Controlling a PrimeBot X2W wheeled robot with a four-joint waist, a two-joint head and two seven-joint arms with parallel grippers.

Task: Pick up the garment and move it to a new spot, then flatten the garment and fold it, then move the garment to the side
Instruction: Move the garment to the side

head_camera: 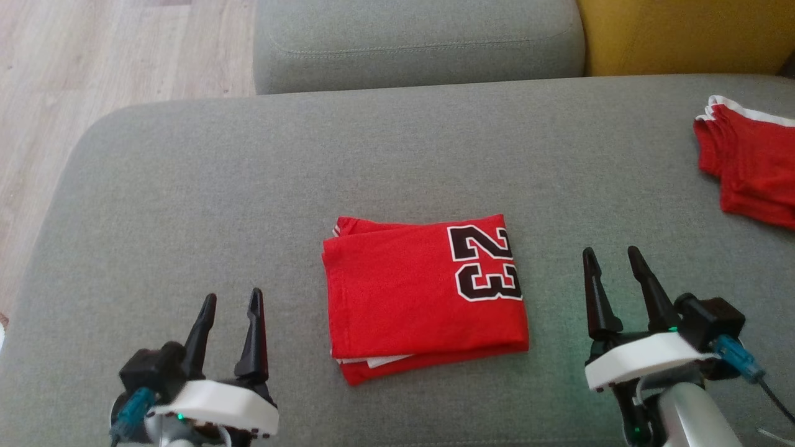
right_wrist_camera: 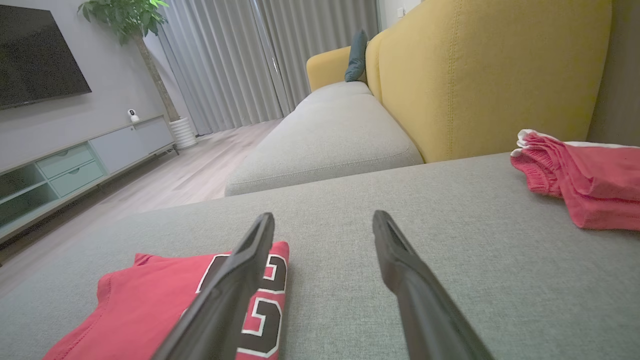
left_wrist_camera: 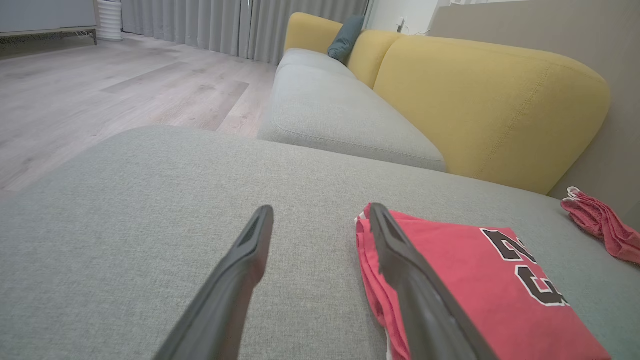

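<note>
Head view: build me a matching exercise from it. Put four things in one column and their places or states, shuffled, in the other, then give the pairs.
Things:
1. folded red jersey
2. red garment with white trim
3. left gripper
4. yellow backrest

Places or states:
A. top right corner of the view
B. lower left, jaws open, holding nothing
C. middle of the grey cushion, number 23 showing
D. right edge of the view, lying on the grey cushion

Pairs: 1-C, 2-D, 3-B, 4-A
</note>
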